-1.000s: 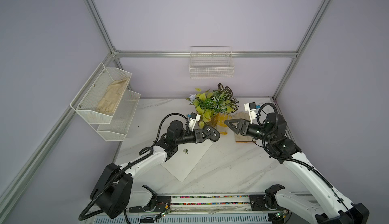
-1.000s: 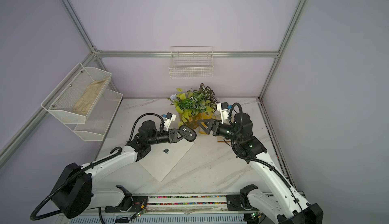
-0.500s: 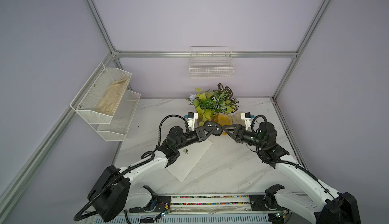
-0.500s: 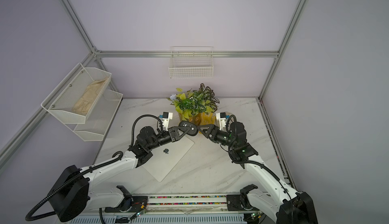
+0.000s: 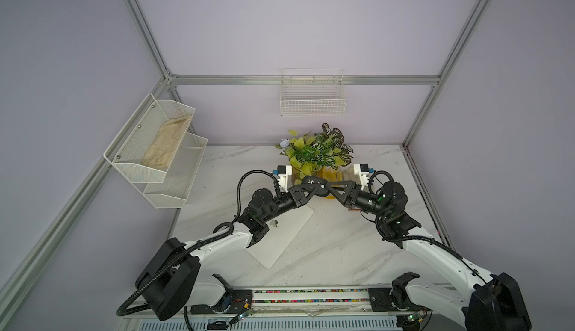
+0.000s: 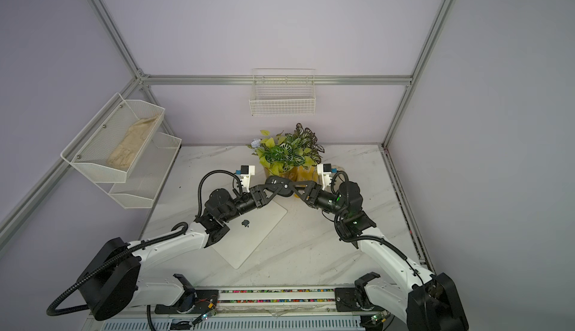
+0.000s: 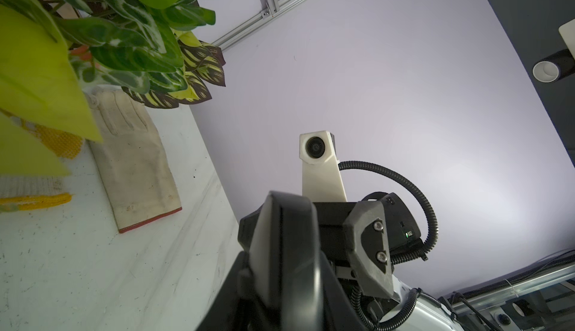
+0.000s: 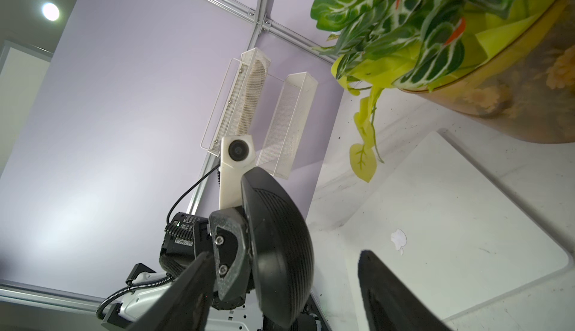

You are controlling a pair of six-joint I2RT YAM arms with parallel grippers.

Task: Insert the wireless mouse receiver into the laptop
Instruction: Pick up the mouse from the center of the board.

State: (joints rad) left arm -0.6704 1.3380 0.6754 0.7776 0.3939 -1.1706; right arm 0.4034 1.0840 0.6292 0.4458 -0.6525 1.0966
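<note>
Beside plant (image 5: 317, 155), left tool (image 5: 315, 187) clamps mouse (image 8: 280, 236); right tool (image 8: 284, 261) agape; receiver hidden

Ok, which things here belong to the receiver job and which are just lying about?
Job: laptop; black mouse, held in the left claw; right claw, open near it. Receiver not visible.
Lying about: potted plant; glove; wall rack; wire basket.
</note>
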